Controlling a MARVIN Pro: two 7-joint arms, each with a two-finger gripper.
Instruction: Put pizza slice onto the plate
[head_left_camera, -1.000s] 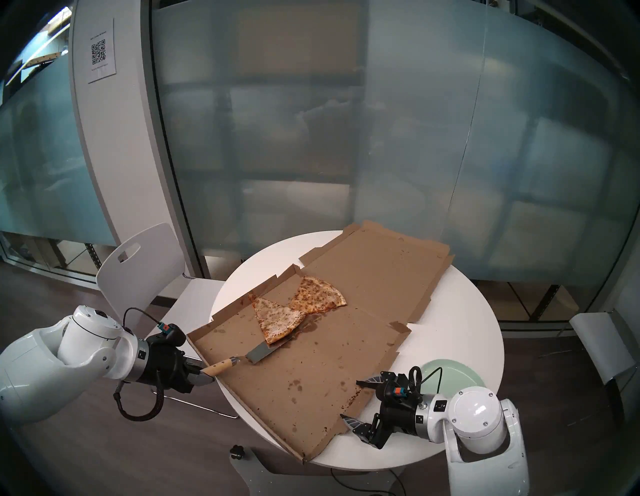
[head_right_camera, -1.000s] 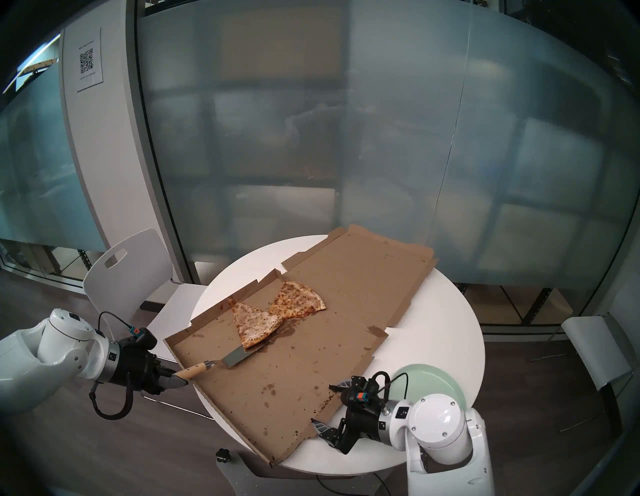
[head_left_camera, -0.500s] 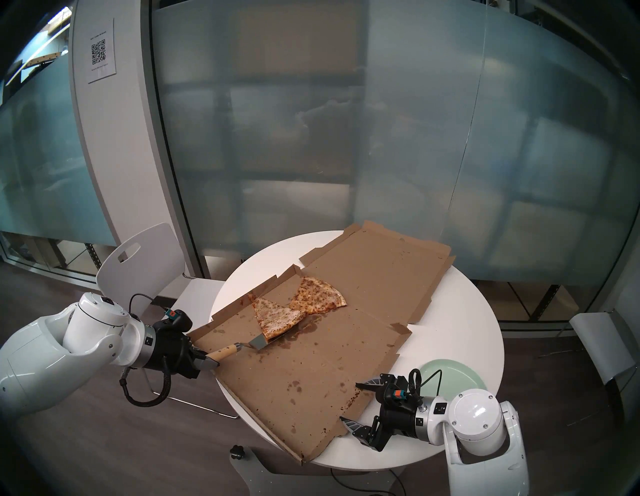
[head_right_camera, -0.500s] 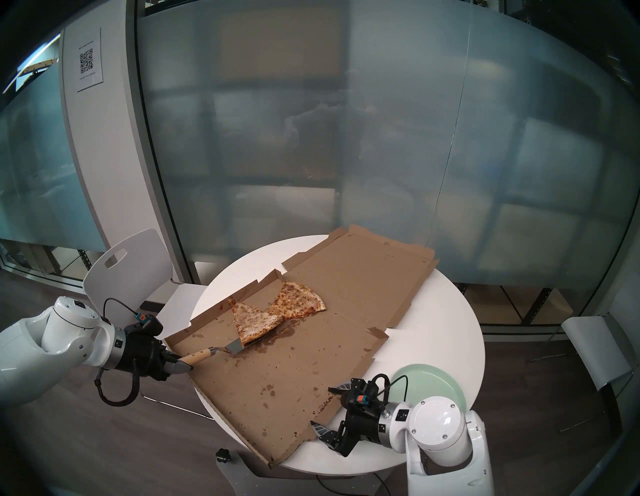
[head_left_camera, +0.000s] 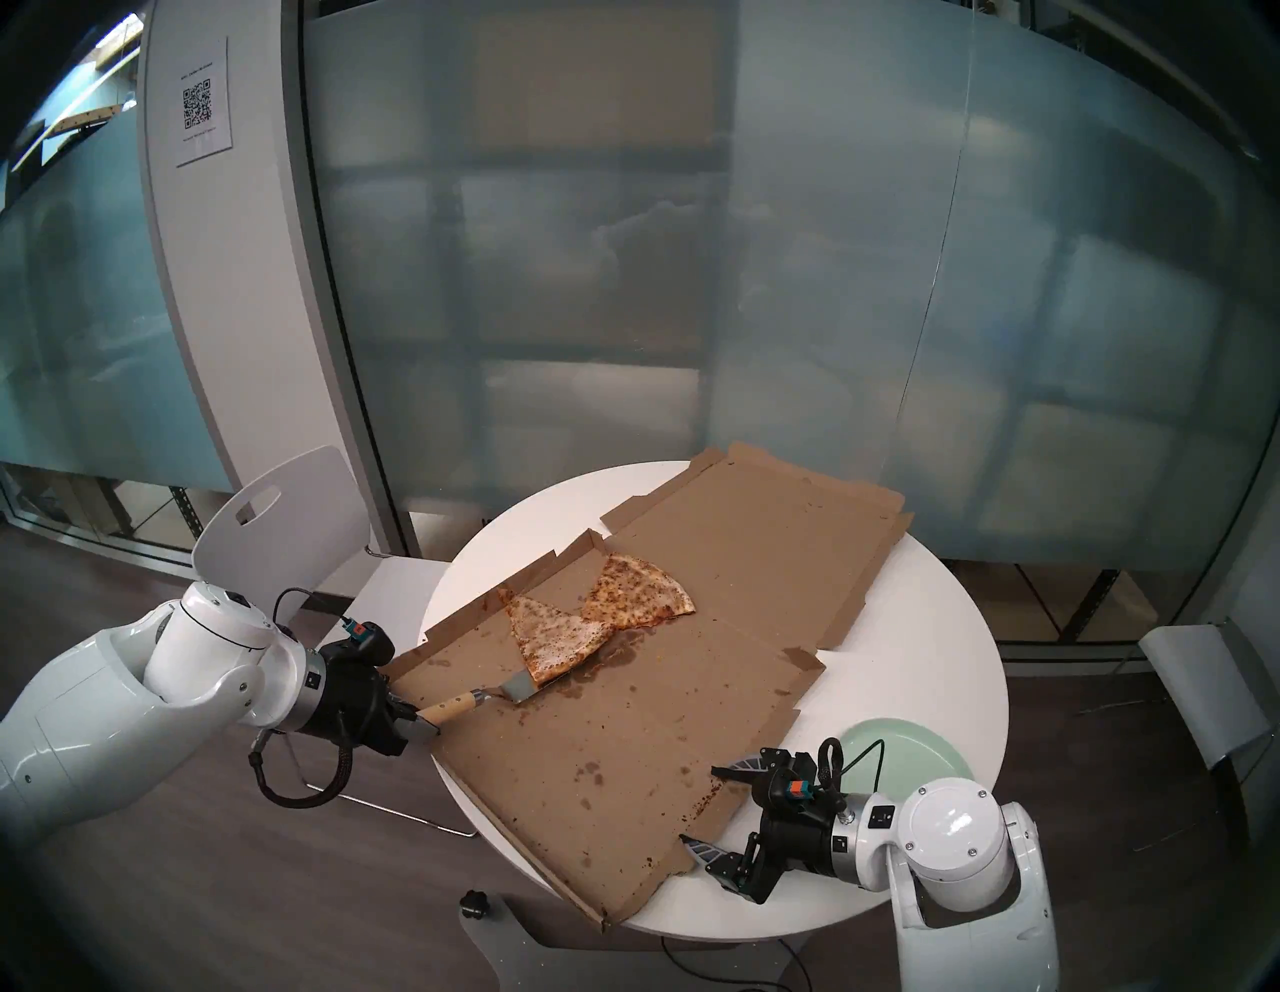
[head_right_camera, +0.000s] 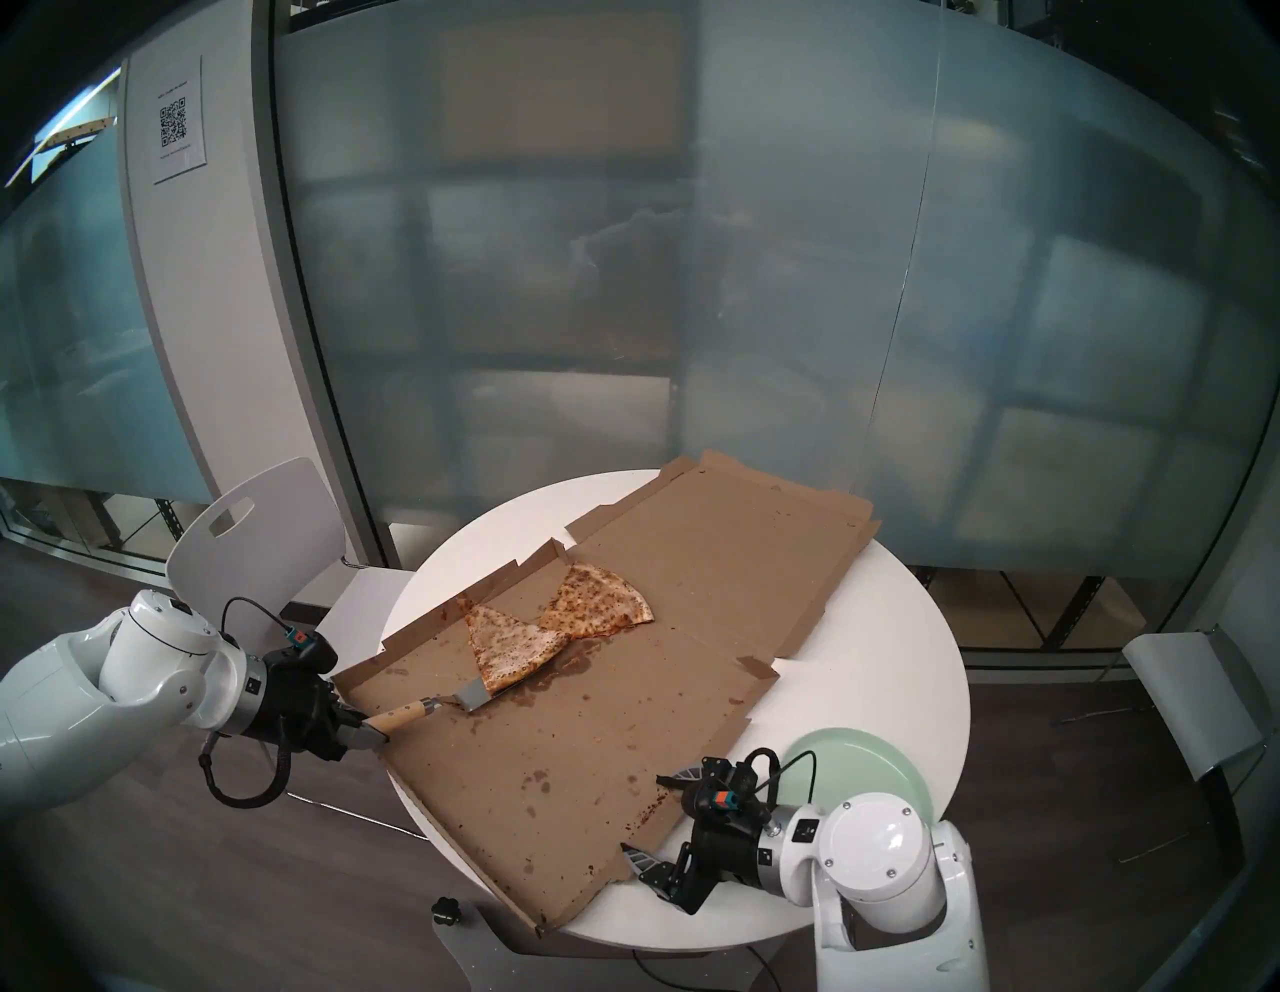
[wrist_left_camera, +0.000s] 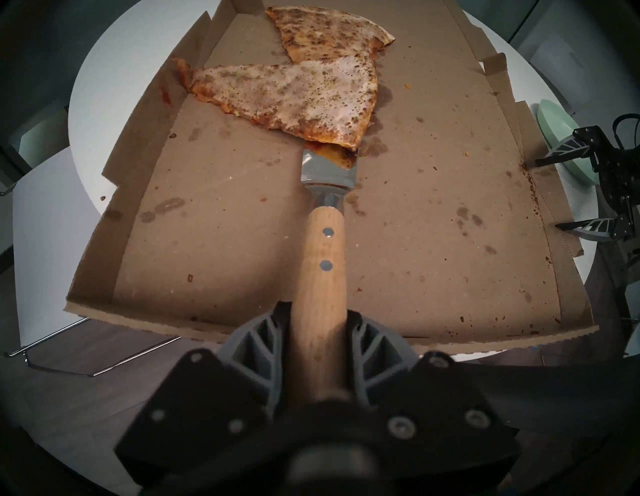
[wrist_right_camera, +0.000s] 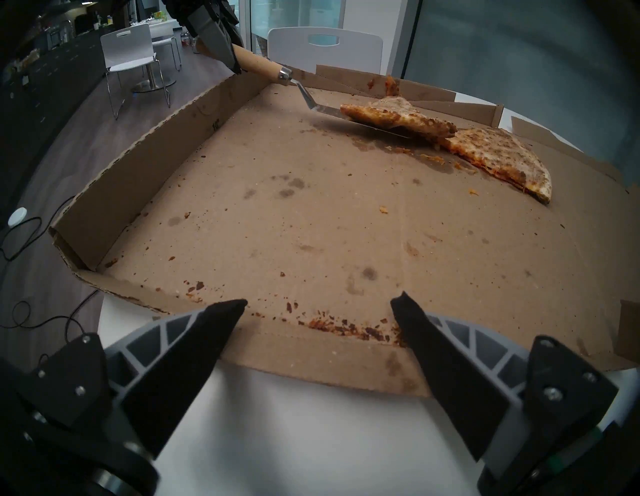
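Observation:
The pale, long pizza slice (head_left_camera: 554, 634) lies in the open pizza box (head_left_camera: 623, 748), its far corner overlapping the other wedge. My left gripper (head_left_camera: 419, 724) is shut on the wooden handle of a spatula (head_left_camera: 450, 706). The metal blade (wrist_left_camera: 327, 169) is under the slice's near end (wrist_left_camera: 294, 97). In the right wrist view the blade holds that end (wrist_right_camera: 398, 114) slightly off the cardboard. The mint-green plate (head_left_camera: 907, 745) sits on the table at the right, partly hidden by my right arm. My right gripper (head_left_camera: 699, 803) is open and empty at the box's near right edge (wrist_right_camera: 322, 301).
A shorter orange-brown wedge (head_left_camera: 637, 589) lies beyond the slice in the box. The box covers most of the round white table (head_left_camera: 921, 658), and its left wall (wrist_left_camera: 138, 145) stands up. A white chair (head_left_camera: 277, 526) is at the left and another chair (head_left_camera: 1205, 686) at the right.
My left arm has moved forward and right, sliding the spatula blade further under the pale slice. The box has shifted slightly. The right arm has hardly moved.

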